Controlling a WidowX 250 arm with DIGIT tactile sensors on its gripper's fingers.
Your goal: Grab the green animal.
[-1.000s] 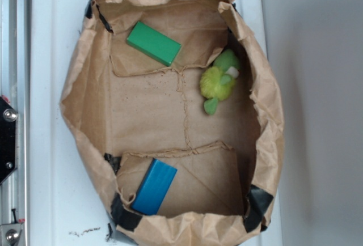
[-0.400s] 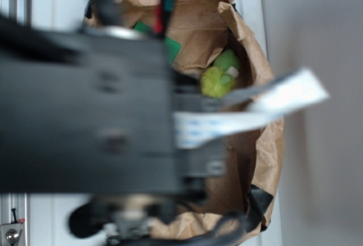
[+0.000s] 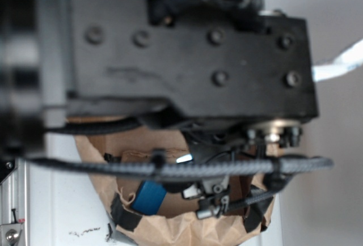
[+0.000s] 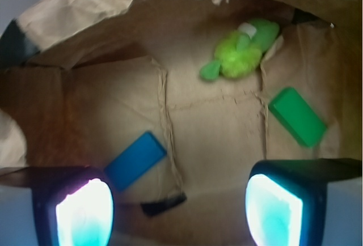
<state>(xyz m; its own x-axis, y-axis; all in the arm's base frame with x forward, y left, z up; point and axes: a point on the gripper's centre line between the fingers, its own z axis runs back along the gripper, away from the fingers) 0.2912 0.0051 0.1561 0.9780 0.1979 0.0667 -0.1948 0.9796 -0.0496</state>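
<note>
My gripper (image 4: 178, 209) is spread wide and holds nothing; the left finger (image 4: 85, 212) and the right finger (image 4: 275, 209) show at the bottom corners of the wrist view, glowing cyan. The green animal (image 4: 241, 53) lies well ahead of my fingers, toward the right one's side, against the far wall of the paper bag (image 4: 136, 8). It is apart from both fingers. A green block (image 4: 296, 115) lies flat just ahead of my right finger. A blue block (image 4: 136, 160) lies flat just ahead of my left finger. In the exterior view my arm (image 3: 170, 47) covers most of the bag; the animal is hidden there.
</note>
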